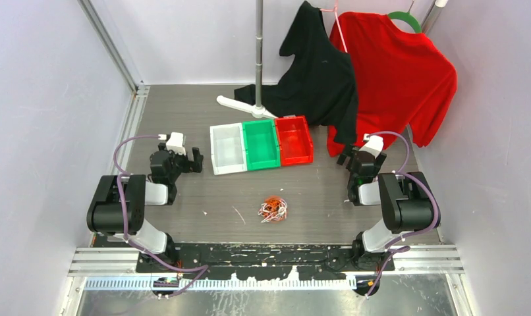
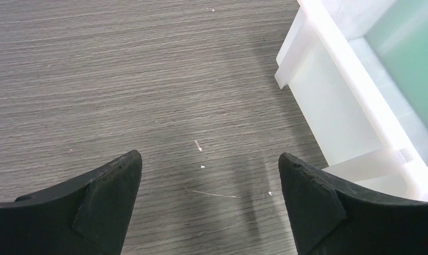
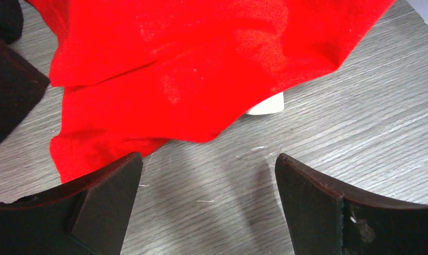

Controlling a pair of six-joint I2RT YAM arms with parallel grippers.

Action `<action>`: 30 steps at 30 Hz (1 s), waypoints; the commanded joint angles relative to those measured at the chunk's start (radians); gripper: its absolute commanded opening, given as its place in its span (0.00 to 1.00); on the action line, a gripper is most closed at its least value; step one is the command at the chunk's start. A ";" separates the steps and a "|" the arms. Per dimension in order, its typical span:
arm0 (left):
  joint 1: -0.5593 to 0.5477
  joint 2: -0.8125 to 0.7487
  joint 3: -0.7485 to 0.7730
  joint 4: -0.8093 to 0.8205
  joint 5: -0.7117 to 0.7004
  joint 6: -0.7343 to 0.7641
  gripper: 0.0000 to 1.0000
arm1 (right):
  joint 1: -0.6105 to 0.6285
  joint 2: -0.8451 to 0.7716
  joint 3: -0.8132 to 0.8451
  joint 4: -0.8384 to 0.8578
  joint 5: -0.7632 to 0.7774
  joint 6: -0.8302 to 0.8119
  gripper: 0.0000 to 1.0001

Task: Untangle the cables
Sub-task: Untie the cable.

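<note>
The cables (image 1: 273, 209) lie in a small tangled clump of orange-red and white wires on the grey table, near the front middle between the two arms. A short loose white strand (image 1: 238, 214) lies just left of the clump. My left gripper (image 1: 195, 160) is open and empty, well to the upper left of the clump, beside the white bin. In the left wrist view its gripper (image 2: 210, 162) hangs over bare table. My right gripper (image 1: 345, 158) is open and empty, far right of the clump; in its wrist view the gripper (image 3: 207, 162) is over bare table by the red shirt's hem.
Three bins stand side by side at mid-table: white (image 1: 226, 149), green (image 1: 261, 144), red (image 1: 294, 140). The white bin (image 2: 355, 101) fills the right of the left wrist view. A black shirt (image 1: 319, 72) and red shirt (image 1: 394, 72) hang on a rack (image 1: 258, 52); the red shirt (image 3: 201, 64) reaches the table.
</note>
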 commanded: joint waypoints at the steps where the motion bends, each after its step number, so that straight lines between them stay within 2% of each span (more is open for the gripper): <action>1: -0.004 -0.018 0.007 0.031 -0.012 0.020 0.99 | -0.004 -0.022 0.026 0.041 -0.005 0.006 1.00; 11: -0.002 -0.016 0.009 0.032 -0.012 0.019 0.99 | -0.004 -0.023 0.028 0.036 -0.008 0.007 1.00; 13: -0.003 -0.018 0.008 0.032 -0.012 0.019 1.00 | -0.004 -0.050 0.039 0.011 0.074 0.033 1.00; 14: -0.003 -0.020 0.007 0.036 -0.013 0.018 1.00 | -0.004 -0.097 0.068 -0.071 0.157 0.070 1.00; 16: 0.002 -0.044 0.028 -0.012 -0.007 0.018 1.00 | -0.005 -0.207 0.199 -0.446 0.317 0.189 1.00; 18: 0.004 -0.098 0.093 -0.177 0.022 0.027 1.00 | -0.008 -0.246 0.341 -0.798 0.311 0.230 1.00; 20: 0.003 -0.154 0.194 -0.444 0.101 0.081 1.00 | -0.009 -0.272 0.417 -0.941 0.242 0.283 1.00; 25: 0.003 -0.254 0.352 -0.882 0.211 0.176 0.99 | -0.020 -0.572 0.275 -0.891 0.060 0.551 1.00; 28: 0.003 -0.319 0.426 -1.099 0.262 0.236 0.99 | -0.022 -0.723 0.211 -0.895 -0.163 0.614 1.00; 30: 0.003 -0.354 0.469 -1.217 0.294 0.260 0.99 | 0.016 -0.785 0.199 -0.981 -0.225 0.624 1.00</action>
